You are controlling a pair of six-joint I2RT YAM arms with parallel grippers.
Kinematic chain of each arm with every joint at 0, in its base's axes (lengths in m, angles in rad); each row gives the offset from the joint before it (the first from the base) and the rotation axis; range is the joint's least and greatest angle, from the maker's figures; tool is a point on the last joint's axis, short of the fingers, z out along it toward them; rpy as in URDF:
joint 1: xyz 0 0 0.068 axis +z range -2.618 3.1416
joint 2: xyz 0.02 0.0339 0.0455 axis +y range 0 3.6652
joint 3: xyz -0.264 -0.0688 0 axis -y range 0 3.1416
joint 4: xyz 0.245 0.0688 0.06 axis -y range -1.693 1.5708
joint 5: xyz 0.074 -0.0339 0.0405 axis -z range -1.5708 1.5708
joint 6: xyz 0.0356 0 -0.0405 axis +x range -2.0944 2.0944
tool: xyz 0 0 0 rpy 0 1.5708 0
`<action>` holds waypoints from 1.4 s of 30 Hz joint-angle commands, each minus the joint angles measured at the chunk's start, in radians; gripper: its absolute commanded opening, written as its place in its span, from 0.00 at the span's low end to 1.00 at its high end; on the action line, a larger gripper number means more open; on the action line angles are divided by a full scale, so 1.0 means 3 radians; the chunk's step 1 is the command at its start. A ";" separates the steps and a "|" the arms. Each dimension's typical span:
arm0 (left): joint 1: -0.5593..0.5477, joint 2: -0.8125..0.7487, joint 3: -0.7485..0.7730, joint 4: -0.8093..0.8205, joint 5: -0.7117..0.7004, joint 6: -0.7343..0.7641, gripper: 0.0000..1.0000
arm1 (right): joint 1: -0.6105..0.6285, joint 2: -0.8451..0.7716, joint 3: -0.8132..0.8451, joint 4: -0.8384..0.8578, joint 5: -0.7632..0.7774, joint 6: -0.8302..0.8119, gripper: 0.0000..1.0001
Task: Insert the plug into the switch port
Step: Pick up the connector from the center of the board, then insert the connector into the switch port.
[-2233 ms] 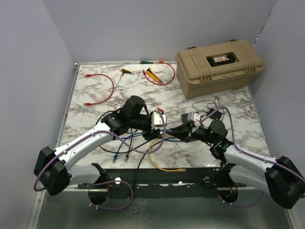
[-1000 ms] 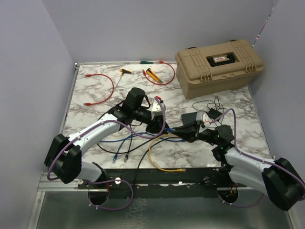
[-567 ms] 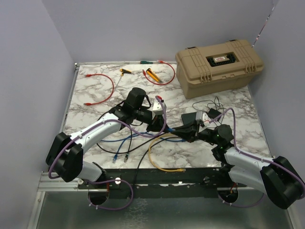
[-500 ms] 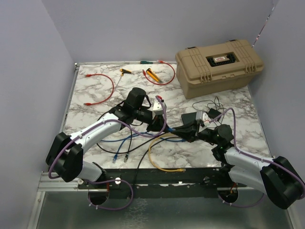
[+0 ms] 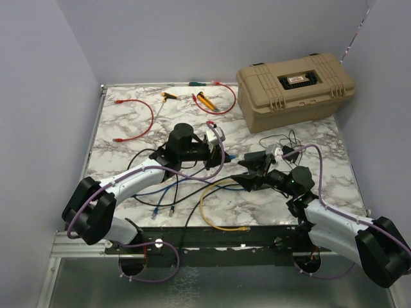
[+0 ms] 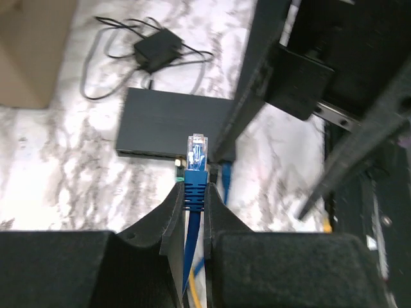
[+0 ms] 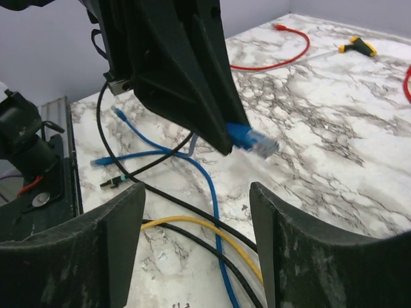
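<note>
My left gripper (image 6: 194,192) is shut on the blue boot of a network plug (image 6: 196,151), whose clear tip points at the switch. The switch (image 6: 172,125) is a flat dark-grey box lying just beyond the plug, with a blue cable in one port. In the top view the left gripper (image 5: 221,154) holds the plug (image 5: 231,156) left of my right gripper (image 5: 249,171), which covers most of the switch. The right gripper (image 7: 196,218) is open with nothing between its fingers, and the plug (image 7: 253,140) hangs just ahead of it.
A small black power adapter (image 5: 289,153) with a coiled cord lies behind the switch. The big tan case (image 5: 295,83) stands at the back right. Yellow (image 5: 218,218), blue and black cables cross the near table. Red cables (image 5: 138,119) and yellow-handled tools (image 5: 205,99) lie at the back.
The right gripper has opened and let go of the cable. The left gripper closed on the plug earlier and has carried it slightly back and to the right.
</note>
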 commanded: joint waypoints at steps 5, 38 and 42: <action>0.0015 0.0231 -0.0140 0.0839 -0.0682 -0.0389 0.00 | 0.0009 -0.0248 0.0088 -0.0668 0.0689 0.0142 0.82; -0.0191 0.1361 -0.0048 0.1189 -0.0593 0.0605 0.00 | -0.1253 0.0235 0.0911 -0.2940 0.1536 0.1158 0.96; -0.0233 0.1492 0.0032 0.1137 -0.0580 0.0616 0.00 | -0.1396 0.0444 0.0918 -0.2943 0.1457 0.1210 0.92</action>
